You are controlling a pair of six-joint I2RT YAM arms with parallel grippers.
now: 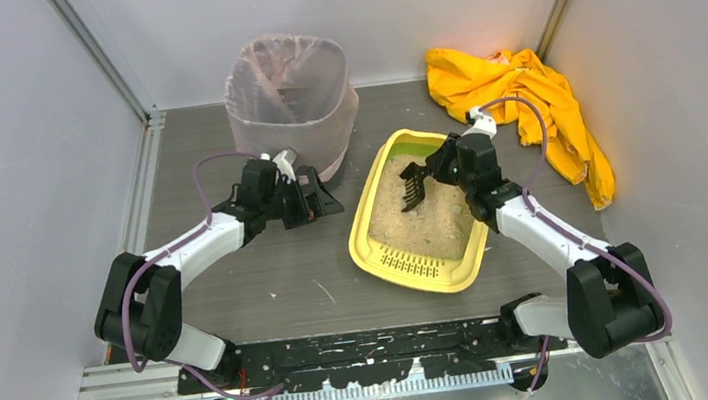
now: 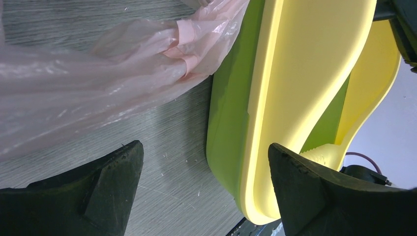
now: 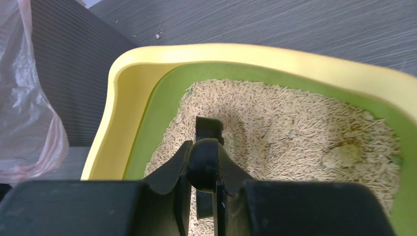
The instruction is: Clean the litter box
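Top external: right gripper (image 1: 440,165) clamped on black scoop (image 1: 413,186) over litter box (image 1: 428,268); left gripper (image 1: 322,196) spread wide, empty; scooping apparently just starting.

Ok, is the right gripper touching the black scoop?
Touching. The right wrist view shows the right gripper shut on the handle of the scoop.

Glossy yel. plastic litter box (image 1: 364,221), grainy litter (image 1: 436,219), crinkly plastic bag (image 1: 290,95), matt blk scoop (image 1: 413,187)

The litter box (image 1: 418,265) lies right of centre; the bin (image 1: 291,102) stands behind-left of it, the cloth (image 1: 520,101) behind-right. The left gripper (image 1: 328,201) hangs beside its left rim, the scoop (image 1: 414,187) over its litter (image 1: 433,219).
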